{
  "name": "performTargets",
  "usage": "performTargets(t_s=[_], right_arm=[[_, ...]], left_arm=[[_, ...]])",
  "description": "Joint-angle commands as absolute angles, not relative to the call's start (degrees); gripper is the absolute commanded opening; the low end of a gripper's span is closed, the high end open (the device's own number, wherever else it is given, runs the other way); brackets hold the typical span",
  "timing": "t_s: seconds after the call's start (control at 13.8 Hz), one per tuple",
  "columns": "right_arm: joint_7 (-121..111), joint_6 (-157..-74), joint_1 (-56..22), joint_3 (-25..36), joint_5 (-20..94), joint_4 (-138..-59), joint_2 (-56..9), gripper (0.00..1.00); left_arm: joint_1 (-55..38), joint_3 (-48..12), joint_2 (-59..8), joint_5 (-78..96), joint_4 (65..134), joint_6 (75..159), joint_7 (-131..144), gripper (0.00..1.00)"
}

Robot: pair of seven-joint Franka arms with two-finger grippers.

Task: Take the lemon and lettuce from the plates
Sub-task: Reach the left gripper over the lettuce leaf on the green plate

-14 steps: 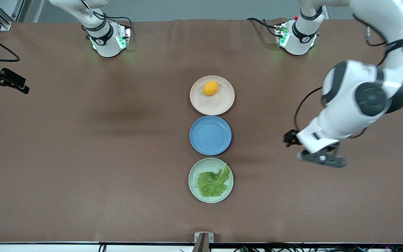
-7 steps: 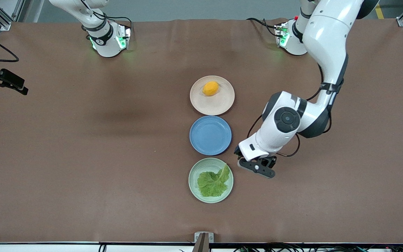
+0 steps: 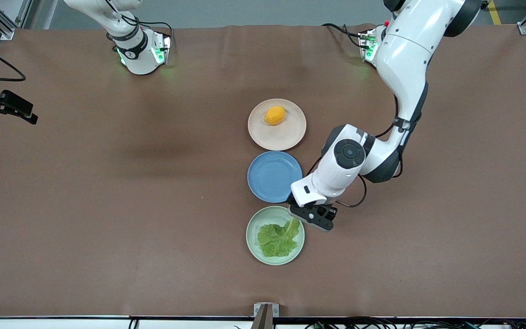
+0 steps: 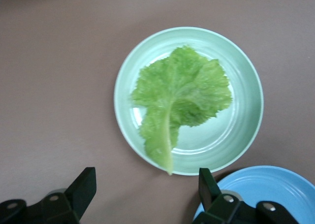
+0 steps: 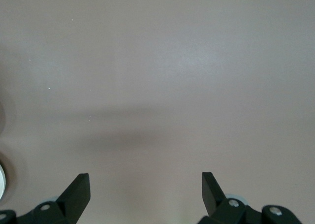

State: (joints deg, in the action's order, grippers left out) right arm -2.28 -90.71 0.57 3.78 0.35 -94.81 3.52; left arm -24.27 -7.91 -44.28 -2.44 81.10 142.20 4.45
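Note:
The lettuce [image 3: 279, 238] lies flat on the mint green plate [image 3: 254, 228], the plate nearest the front camera. The lemon [image 3: 275, 115] rests on the beige-pink plate [image 3: 286, 137], the plate farthest from it. My left gripper [image 3: 312, 217] hovers over the green plate's edge toward the left arm's end of the table. In the left wrist view it [image 4: 146, 179] is open and holds nothing, with the lettuce [image 4: 179, 93] on its plate [image 4: 246, 86] and the pale stalk tip pointing at the gap between the fingers. My right gripper [image 5: 145, 184] waits open over bare table.
A blue plate [image 3: 274, 177] with nothing on it sits between the two other plates, close to my left wrist; its rim [image 4: 266, 189] shows beside one left finger. Brown table mat stretches wide toward both ends.
My left arm has swung in from the left arm's end of the table to the green plate's edge. The right arm, lemon and lettuce have not moved.

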Motion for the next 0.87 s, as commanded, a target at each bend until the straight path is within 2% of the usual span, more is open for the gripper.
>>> performTargets(t_s=[0.0, 0.22, 0.51, 0.8], right_arm=[[-3.43, -91.23, 0.7, 3.78, 1.14, -97.21, 5.54, 1.0], [-3.43, -90.97, 0.7, 3.78, 1.14, -97.21, 5.62, 1.0], [-3.34, -90.0, 0.7, 3.78, 1.14, -97.21, 5.45, 1.0], [-3.16, -88.95, 0.7, 3.78, 1.05, -96.51, 5.27, 1.0]], left_arm=[[-25.05, -7.38, -47.01, -1.93, 79.1, 143.17, 3.43, 0.9], [-26.71, -7.12, -49.91, -2.02, 78.4, 148.6, 3.69, 0.81], [-27.33, -6.86, -53.16, -2.37, 74.89, 151.43, 3.43, 0.76], [-29.35, -4.4, -56.16, -2.37, 74.53, 158.55, 1.42, 0.69]])
